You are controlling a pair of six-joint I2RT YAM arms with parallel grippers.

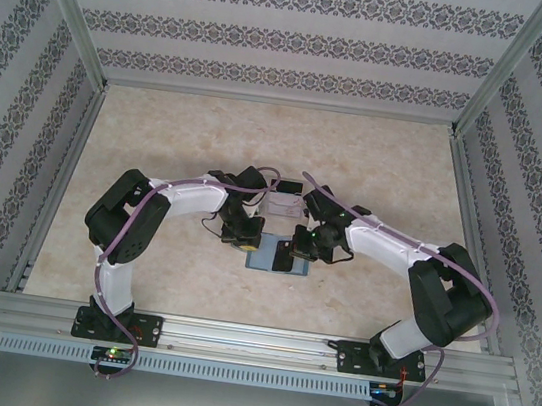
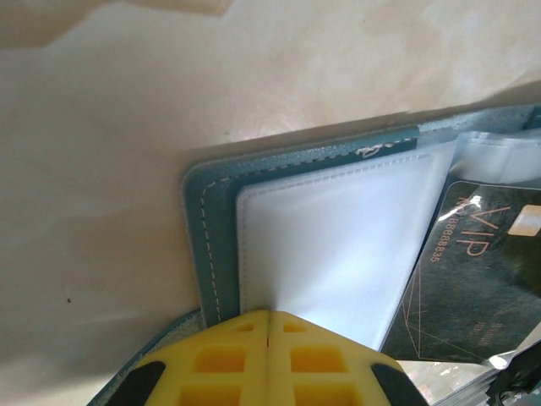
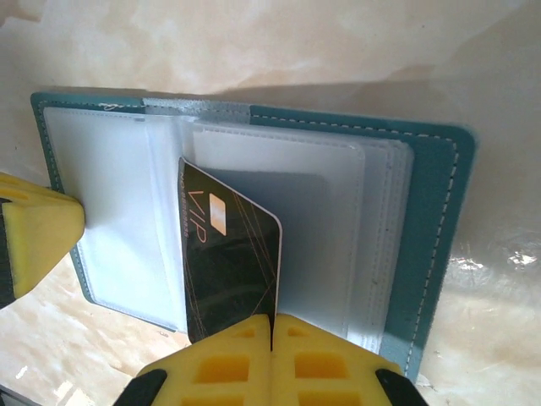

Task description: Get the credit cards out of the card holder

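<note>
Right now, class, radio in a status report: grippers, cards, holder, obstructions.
Left gripper shut on card holder edge. Right gripper shut on black card, partly out of its sleeve. Holder open on table. Nothing covers the card.

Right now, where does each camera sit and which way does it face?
Top external: above and behind the bases, looking down on the table; both arms show, meeting at the card holder.
Left wrist: on the left arm, looking along the left gripper, shut on the card holder's edge.
Right wrist: looking along the right gripper, shut on the black card.
Shared: both wrist views show the open holder and that card.
</note>
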